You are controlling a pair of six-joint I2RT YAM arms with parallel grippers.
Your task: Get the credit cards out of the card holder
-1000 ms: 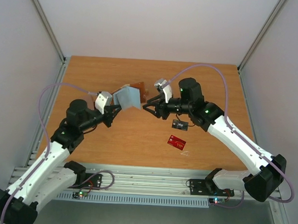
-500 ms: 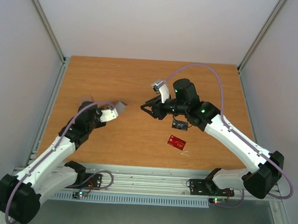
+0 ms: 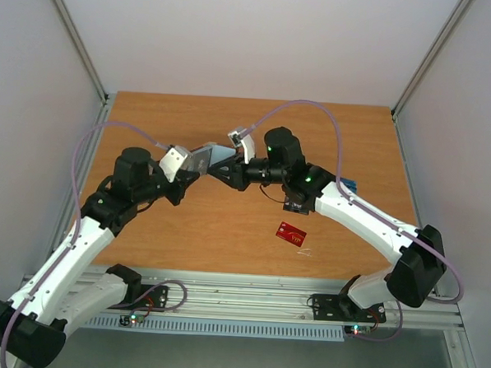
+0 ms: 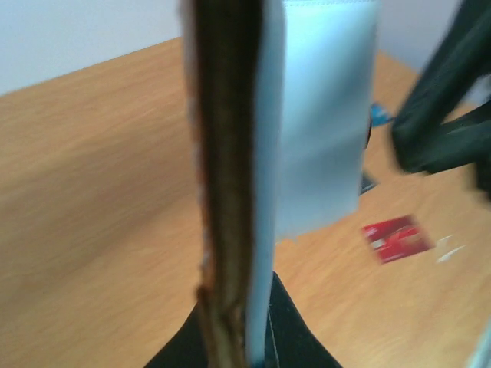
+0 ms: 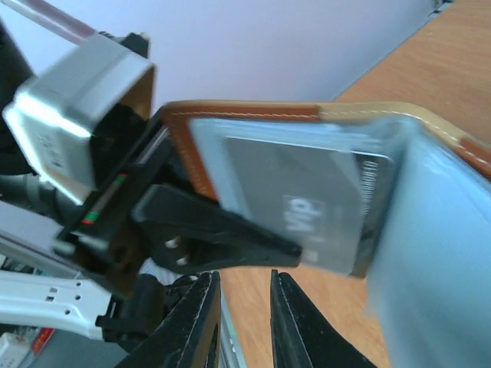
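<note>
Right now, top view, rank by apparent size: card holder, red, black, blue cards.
1. card holder, held up nearer the camera.
2. red card.
Then black card and blue card: partly under the right arm, unranked.

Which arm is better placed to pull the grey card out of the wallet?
Right. The right fingers face the grey card; the left fingers are clamped on the wallet, holding it up.

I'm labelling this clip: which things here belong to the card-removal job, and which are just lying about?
Job: card holder in left gripper; grey card inside it; red card, black card, blue card on table.
Lying about: small pale scrap beside red card.
</note>
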